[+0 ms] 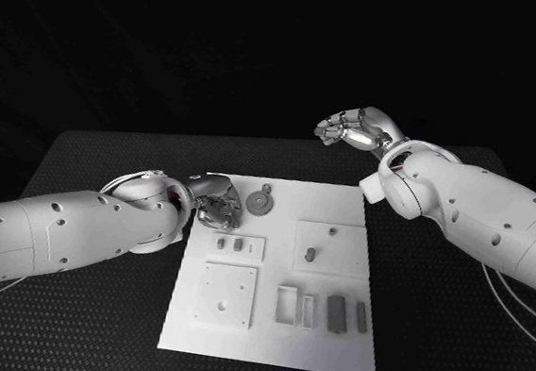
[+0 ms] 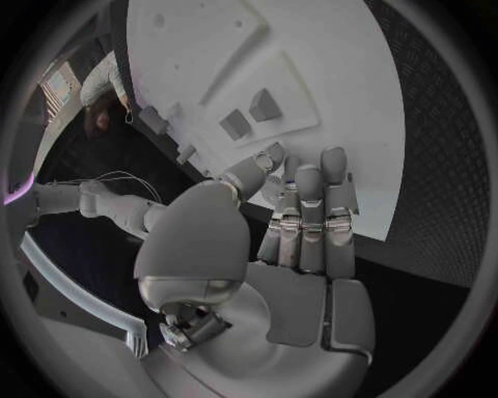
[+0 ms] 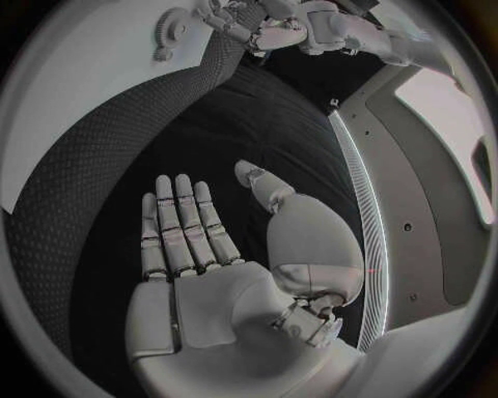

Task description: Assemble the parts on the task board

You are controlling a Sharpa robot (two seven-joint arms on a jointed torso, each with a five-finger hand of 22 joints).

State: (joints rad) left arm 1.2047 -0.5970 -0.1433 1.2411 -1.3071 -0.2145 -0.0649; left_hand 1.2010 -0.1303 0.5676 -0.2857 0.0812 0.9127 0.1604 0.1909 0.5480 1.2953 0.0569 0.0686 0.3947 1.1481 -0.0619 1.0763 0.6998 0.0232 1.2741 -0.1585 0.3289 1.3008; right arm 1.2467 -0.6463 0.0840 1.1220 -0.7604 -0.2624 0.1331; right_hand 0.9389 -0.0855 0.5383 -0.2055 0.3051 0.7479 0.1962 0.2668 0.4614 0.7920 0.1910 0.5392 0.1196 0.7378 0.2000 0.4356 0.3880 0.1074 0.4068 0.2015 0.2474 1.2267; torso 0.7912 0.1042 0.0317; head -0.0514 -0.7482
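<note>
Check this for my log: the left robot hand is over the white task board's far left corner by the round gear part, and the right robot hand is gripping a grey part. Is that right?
One thing is wrong. The right robot hand grips nothing: the right wrist view shows its palm bare and fingers spread, at the black table's far edge, beyond the white rectangular task board. The rest stands: the left robot hand is at the board's far left corner, beside the round grey gear part.

Dim scene with a black surround, the white task board point(image 1: 279, 273) the brightest thing, faint shine on the metal hands, wrist views bending straight edges.
</note>
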